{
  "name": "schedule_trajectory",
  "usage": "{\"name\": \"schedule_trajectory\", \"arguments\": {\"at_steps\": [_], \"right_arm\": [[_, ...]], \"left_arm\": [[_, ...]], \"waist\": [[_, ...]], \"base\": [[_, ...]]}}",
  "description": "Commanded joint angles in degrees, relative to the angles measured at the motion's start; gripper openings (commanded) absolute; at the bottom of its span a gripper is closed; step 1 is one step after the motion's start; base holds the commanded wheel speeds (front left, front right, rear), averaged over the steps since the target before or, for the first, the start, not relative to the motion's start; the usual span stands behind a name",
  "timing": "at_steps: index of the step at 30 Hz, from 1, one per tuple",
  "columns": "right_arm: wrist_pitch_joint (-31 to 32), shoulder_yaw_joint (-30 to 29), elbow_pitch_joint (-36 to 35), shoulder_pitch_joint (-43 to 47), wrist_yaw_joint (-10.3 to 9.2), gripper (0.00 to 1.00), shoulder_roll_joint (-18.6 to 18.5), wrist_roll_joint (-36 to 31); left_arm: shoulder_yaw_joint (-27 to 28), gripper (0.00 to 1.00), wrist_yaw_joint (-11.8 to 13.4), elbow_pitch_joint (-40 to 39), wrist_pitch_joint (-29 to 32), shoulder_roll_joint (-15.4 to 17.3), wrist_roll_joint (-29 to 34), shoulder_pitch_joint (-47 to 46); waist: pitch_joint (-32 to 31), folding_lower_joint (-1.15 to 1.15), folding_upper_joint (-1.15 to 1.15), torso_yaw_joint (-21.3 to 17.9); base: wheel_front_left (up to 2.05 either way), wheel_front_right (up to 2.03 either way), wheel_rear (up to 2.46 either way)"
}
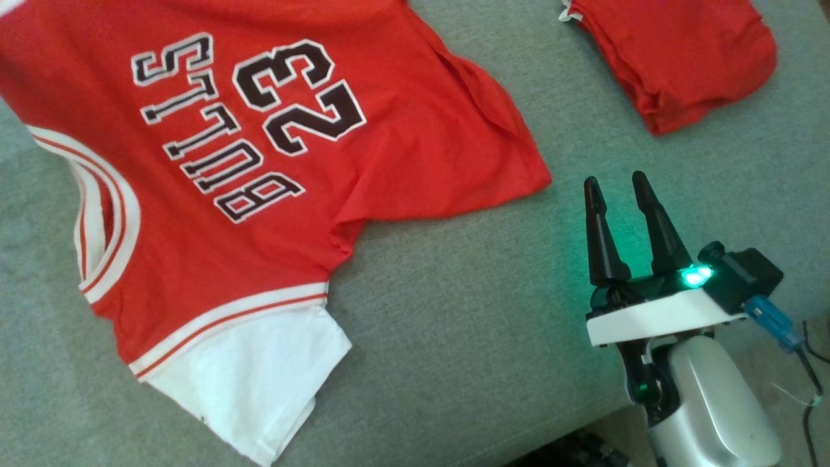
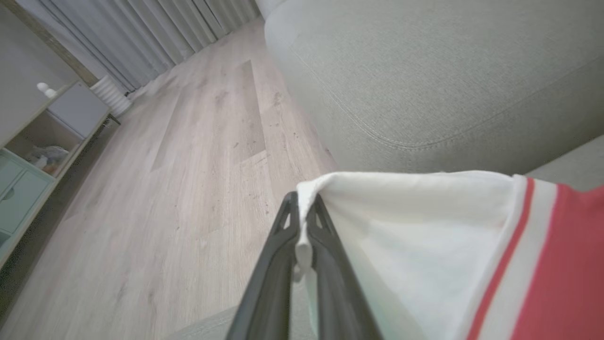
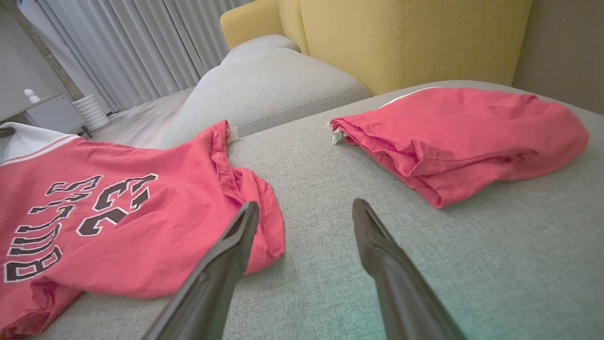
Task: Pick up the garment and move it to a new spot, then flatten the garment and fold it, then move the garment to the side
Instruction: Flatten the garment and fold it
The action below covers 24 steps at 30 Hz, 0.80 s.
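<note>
Currently the left fingers are clamped on the white sleeve edge of the jersey spread on the grey sofa; the right fingers hover apart, empty, beside it. So thin a pinch may slip when pulled, bunching the cloth

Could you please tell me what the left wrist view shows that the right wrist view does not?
Left wrist view: the left gripper shut on the white sleeve of the jersey, plus teal drawers. Right wrist view: the open right gripper, the BULLS 23 print, a folded red garment, a yellow backrest. Both: the jersey, the grey sofa, the curtains.
</note>
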Motion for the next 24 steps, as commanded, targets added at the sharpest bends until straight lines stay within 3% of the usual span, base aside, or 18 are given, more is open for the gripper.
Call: {"name": "schedule_trajectory", "arguments": {"at_steps": [1, 3, 4, 5, 9, 19, 24], "right_arm": [[-0.62, 0.86, -1.41, -1.22, -0.05, 1.0, -0.22, -0.46], [-0.62, 0.91, -1.35, -1.42, -0.05, 1.0, -0.22, -0.59], [-0.62, 0.92, -1.36, -1.47, -0.05, 1.0, -0.22, -0.67], [-0.62, 0.88, -1.38, -1.52, -0.05, 1.0, -0.22, -0.75], [-0.62, 0.65, -1.31, -1.84, -0.05, 1.0, -0.22, -1.15], [-0.62, -2.72, -1.83, -1.62, -0.05, 1.0, -0.22, -3.51], [-0.62, -5.88, -2.13, -0.53, -0.05, 1.0, -0.22, -5.23]], "left_arm": [[1.95, 0.0, 0.67, 0.02, -0.95, 2.35, 0.47, -4.28], [1.69, 0.0, 0.82, 0.44, -1.78, 2.22, 0.82, -4.36], [1.44, 0.2, 1.19, 0.61, -2.42, 2.03, 1.19, -4.43], [1.18, 0.99, 1.7, 0.68, -3.42, 1.81, 1.67, -4.56], [1.42, 1.0, 2.42, 0.51, -7.23, 0.0, 1.69, -4.16], [4.93, 1.0, -0.51, -3.07, -16.36, -6.63, -2.05, 1.17], [10.26, 1.0, 1.7, -12.32, -17.22, -8.31, -1.86, 6.91]], "waist": [[0.14, 0.0, 0.0, 0.16], [0.27, 0.0, 0.0, 0.38], [0.33, 0.0, 0.0, 0.49], [0.41, 0.0, 0.0, 0.61], [0.51, 0.0, 0.0, 1.2], [-4.24, 0.0, 0.0, 6.83], [-7.54, 0.0, 0.0, 12.07]], "base": [[0.0, 0.0, 0.0], [0.0, 0.0, 0.0], [0.0, 0.0, 0.0], [0.0, 0.0, 0.0], [0.0, 0.0, 0.0], [0.0, 0.0, 0.0], [0.0, 0.0, 0.0]]}}
